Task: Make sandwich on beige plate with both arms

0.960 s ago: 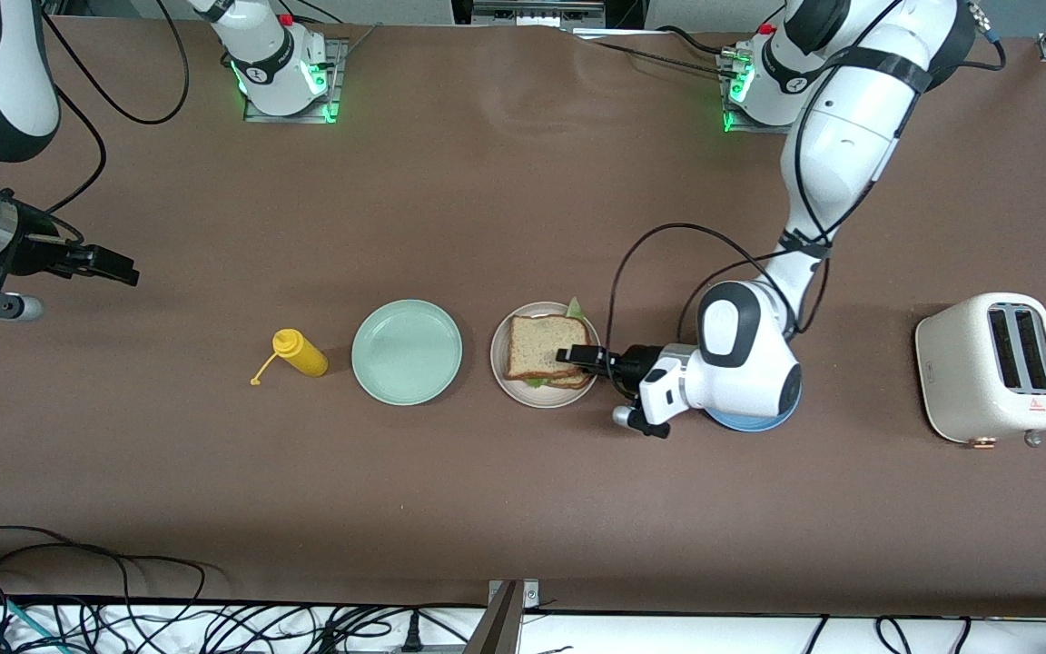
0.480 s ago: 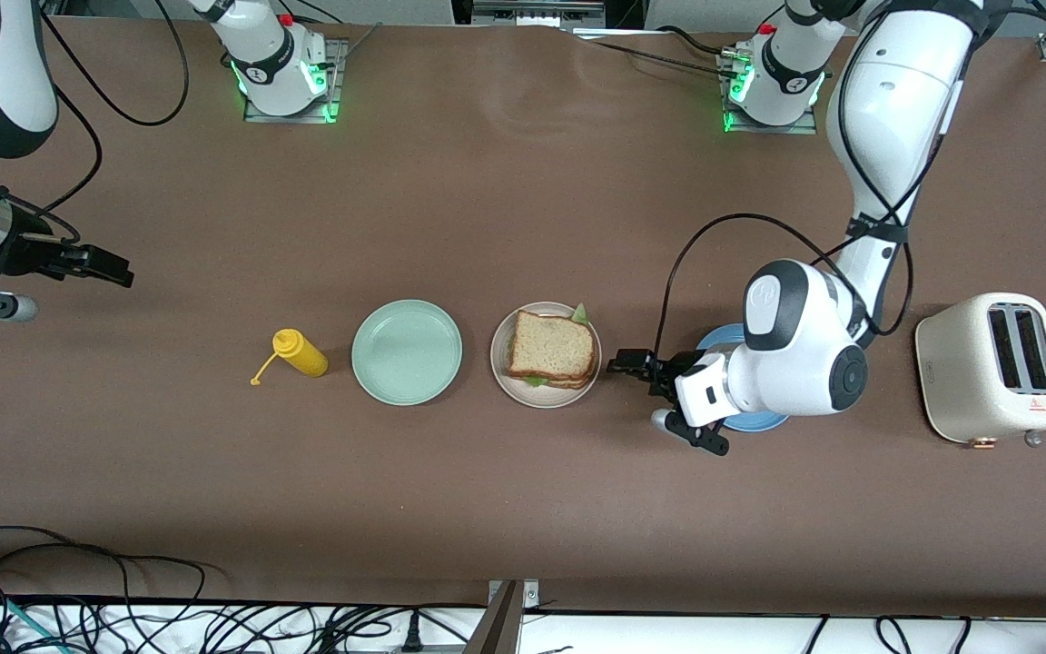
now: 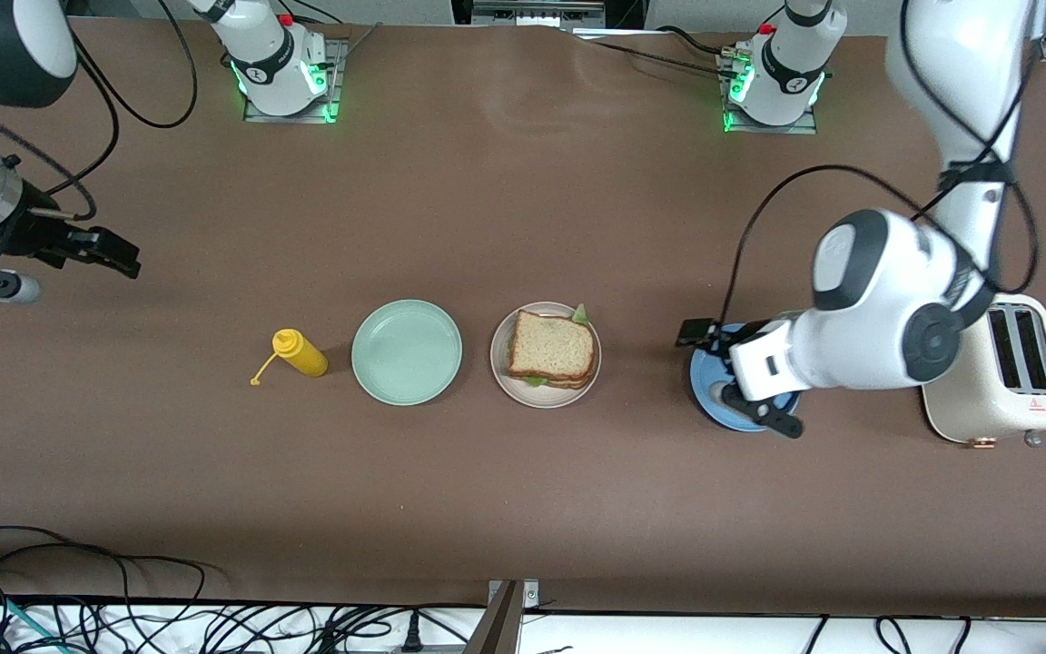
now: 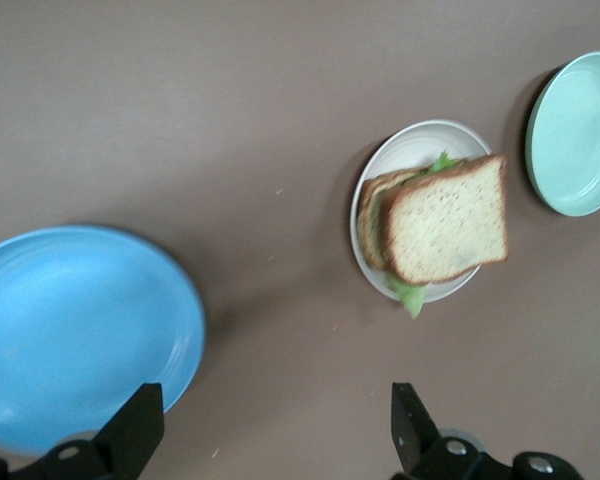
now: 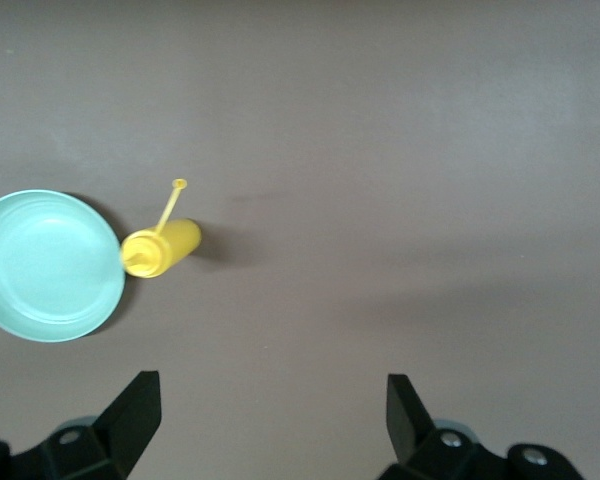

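Observation:
The sandwich [image 3: 551, 349] lies on the beige plate [image 3: 499, 365]: two brown-crusted slices with green lettuce poking out at the edges. The left wrist view shows the same sandwich [image 4: 448, 220] on its plate [image 4: 417, 136], the top slice slightly offset. My left gripper [image 3: 701, 340] hangs open and empty over the edge of the blue plate [image 3: 721, 414], apart from the sandwich; its open jaws [image 4: 275, 395] frame bare table. My right gripper [image 3: 111, 251] waits open and empty over the table at the right arm's end; its open jaws [image 5: 270, 385] also frame bare table.
A mint-green plate [image 3: 407, 351] sits beside the beige plate toward the right arm's end, with a yellow squeeze bottle [image 3: 302, 354] lying past it. A cream toaster [image 3: 995, 371] stands at the left arm's end, beside the blue plate. Cables lie along the front edge.
My left gripper opened fully, drew back from the sandwich toward the left arm's end and rose, leaving the top slice on the sandwich. The right gripper shifted slightly.

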